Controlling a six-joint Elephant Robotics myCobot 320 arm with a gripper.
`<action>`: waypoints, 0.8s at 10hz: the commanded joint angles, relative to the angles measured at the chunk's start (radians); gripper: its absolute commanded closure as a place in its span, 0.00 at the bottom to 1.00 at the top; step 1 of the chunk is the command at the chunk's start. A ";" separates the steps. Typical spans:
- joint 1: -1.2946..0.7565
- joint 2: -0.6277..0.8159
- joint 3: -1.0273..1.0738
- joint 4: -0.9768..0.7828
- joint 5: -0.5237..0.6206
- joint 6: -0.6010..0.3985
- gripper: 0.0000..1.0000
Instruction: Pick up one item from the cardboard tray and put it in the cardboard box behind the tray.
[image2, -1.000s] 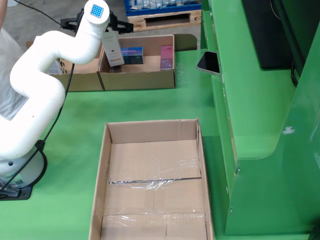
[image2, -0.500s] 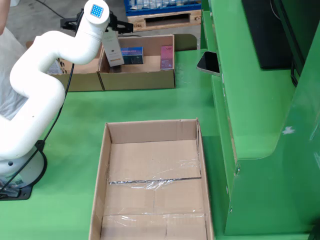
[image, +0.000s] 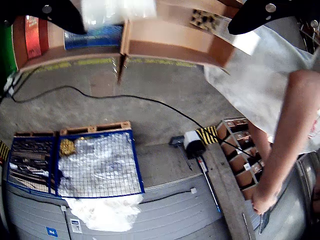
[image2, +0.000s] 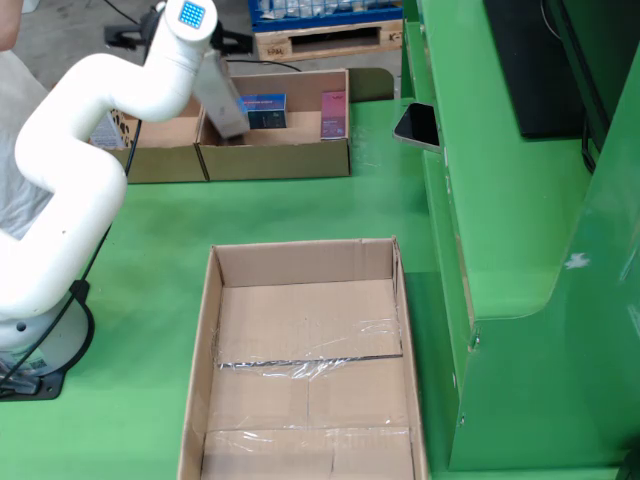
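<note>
View from above: a white arm (image2: 70, 160) is seen bent over a green table (image2: 150, 220), its far end raised above the right one of two shallow cardboard trays (image2: 275, 160) set side by side at the back. A blue box (image2: 263, 110) and a pink-red box (image2: 333, 113) are seen inside that tray. The fingertips are hidden here. A large open cardboard box (image2: 300, 262) is placed nearer the camera, well apart from the trays, with only clear tape across its floor. A dark phone (image2: 418, 125) is propped on the green ledge to the right.

In the view that rides on the gripper, the gripper (image: 157, 30) is shown with its two black fingers (image: 55, 15) spread wide, and nothing is seen pinched between them. A blurred whitish film (image: 117, 11) lies between them at the top edge (what it is cannot be told). The blue box (image: 92, 37) and the red box (image: 32, 35) are seen resting in their tray (image: 65, 55). A person's arm (image: 285, 140) is visible at the right.
</note>
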 joint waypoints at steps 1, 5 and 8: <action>0.033 0.107 0.021 0.017 -0.026 0.049 0.00; 0.084 0.170 0.021 0.062 -0.180 0.132 0.00; 0.110 0.200 0.021 0.070 -0.227 0.156 0.00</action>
